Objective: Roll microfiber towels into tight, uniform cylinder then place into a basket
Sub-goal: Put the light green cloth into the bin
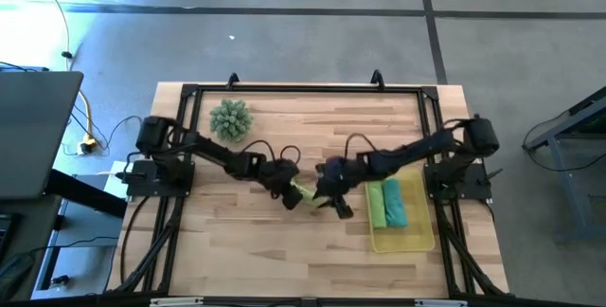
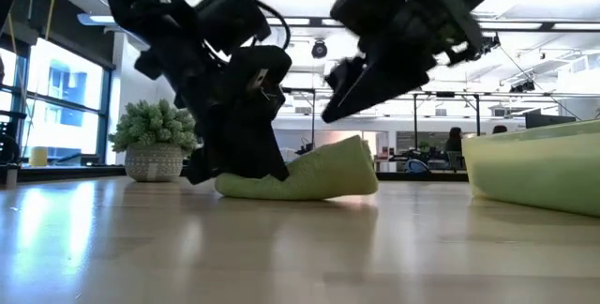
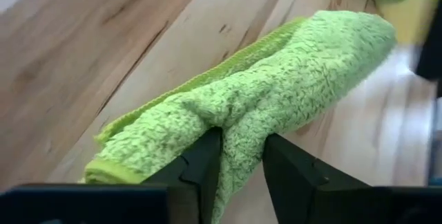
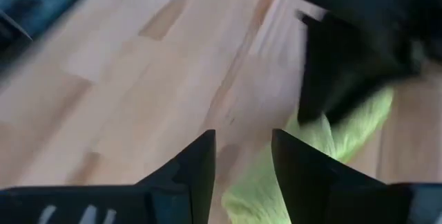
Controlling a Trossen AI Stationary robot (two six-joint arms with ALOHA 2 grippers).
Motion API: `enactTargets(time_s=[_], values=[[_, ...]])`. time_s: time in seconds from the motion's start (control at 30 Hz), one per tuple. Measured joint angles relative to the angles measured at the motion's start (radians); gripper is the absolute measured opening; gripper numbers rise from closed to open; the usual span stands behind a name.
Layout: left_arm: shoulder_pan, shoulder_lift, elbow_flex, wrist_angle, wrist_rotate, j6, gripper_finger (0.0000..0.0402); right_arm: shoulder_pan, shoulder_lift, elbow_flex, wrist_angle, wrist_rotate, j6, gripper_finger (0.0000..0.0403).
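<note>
High view, mid-frame: the wooden table (image 1: 237,250) carries the yellow basket (image 1: 417,236) at right, with a teal and a lime towel rolled inside. A third lime towel (image 1: 301,193) lies at centre, mostly hidden under the arms, its long axis running diagonally. The left gripper (image 3: 238,158) clenches a fold of it. The right gripper (image 4: 242,162), released, hovers over its other end.

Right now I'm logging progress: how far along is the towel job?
Done: a green roll and a teal roll lie in the basket. In hand: the left tool pinches the third towel, rolled on the table; the right tool hovers open, empty. Left: basket it.
</note>
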Motion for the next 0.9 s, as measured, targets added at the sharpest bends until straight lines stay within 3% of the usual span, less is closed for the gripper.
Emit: enactTargets(time_s=[0.17, 0.3, 0.47, 0.73, 0.9], values=[[0.062, 0.006, -0.004, 0.021, 0.114, -0.074, 0.0081, 0.143, 0.024, 0.001, 0.048, 0.340, -0.239, 0.0135], [0.075, 0.007, -0.006, 0.031, 0.123, -0.080, 0.0074, 0.187, 0.075, 0.001, 0.086, 0.578, -0.259, 0.0135], [0.075, 0.007, -0.007, 0.032, 0.116, -0.080, 0.0074, 0.187, 0.101, 0.002, 0.115, 0.585, -0.126, 0.0143], [0.073, 0.009, 0.010, 0.023, 0.101, -0.066, 0.0074, 0.182, 0.170, 0.002, 0.126, 0.590, -0.008, 0.0203], [0.073, 0.009, 0.011, 0.028, 0.121, -0.015, 0.0074, 0.164, 0.191, 0.005, 0.110, 0.594, 0.091, 0.0205]])
